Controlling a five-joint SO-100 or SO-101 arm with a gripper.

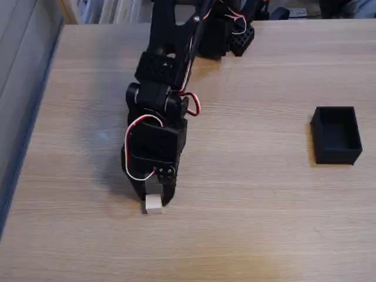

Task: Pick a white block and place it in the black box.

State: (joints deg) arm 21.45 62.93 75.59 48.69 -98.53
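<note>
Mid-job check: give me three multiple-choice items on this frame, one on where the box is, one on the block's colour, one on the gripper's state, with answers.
1. In the fixed view, the box sits:
A. on the right side of the table
B. under the arm
C. at the left edge

2. The block is:
A. red
B. white
C. blue

3. The gripper is:
A. raised high above the table
B. inside the box
C. down at the table around the block

Answers:
1 A, it stands alone on the right, far from the arm.
2 B, a white cube shows between the black fingers.
3 C, its tips reach the table on either side of the block.
</note>
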